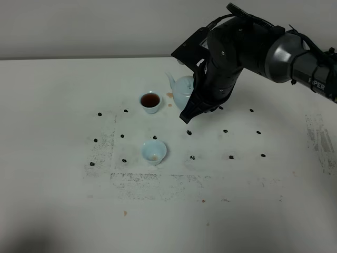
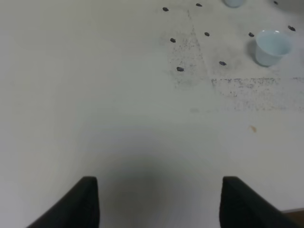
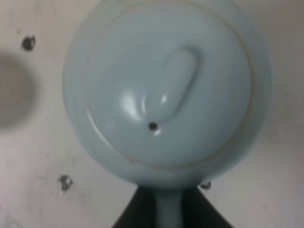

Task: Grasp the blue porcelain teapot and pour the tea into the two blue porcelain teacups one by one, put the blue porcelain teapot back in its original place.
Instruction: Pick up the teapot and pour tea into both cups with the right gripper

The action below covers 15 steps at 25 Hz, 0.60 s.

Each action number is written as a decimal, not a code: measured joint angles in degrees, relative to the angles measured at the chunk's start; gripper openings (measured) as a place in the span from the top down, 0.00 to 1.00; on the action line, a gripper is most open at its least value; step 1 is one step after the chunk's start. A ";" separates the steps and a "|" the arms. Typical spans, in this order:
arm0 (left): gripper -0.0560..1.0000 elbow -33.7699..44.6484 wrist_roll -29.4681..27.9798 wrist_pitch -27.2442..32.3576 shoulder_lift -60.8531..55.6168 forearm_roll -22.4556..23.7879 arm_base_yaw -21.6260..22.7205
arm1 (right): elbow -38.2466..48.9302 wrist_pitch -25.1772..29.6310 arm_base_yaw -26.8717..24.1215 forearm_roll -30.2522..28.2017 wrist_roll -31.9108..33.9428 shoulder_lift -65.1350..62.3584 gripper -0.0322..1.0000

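Observation:
The blue porcelain teapot [image 1: 182,89] is held upright above the back of the table, its spout toward the left, half hidden by my right arm [image 1: 226,58]. The right wrist view looks down on its lid [image 3: 166,95]. My right gripper [image 3: 168,211] is shut on the teapot's handle, with dark fingers [image 3: 137,216] on both sides. One teacup [image 1: 150,101], left of the spout, holds dark tea. The other teacup [image 1: 154,152] stands nearer the front with only a faint stain inside; it also shows in the left wrist view [image 2: 271,46]. My left gripper [image 2: 161,204] is open and empty over bare table.
The white table [image 1: 52,158] bears small black dot marks [image 1: 230,156] and grey scuffed lines [image 1: 152,179] around the cups. A few brown tea spots [image 1: 169,95] lie by the teapot. The left arm is out of the high view.

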 joint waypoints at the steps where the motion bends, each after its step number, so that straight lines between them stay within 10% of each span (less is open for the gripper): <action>1: 0.41 0.00 0.00 0.00 0.00 0.00 0.00 | 1.02 -1.47 -0.32 0.73 0.00 0.00 0.89; 15: 0.41 0.00 0.00 0.00 0.00 0.00 0.00 | 5.24 -11.67 -2.21 5.73 -2.85 4.19 0.89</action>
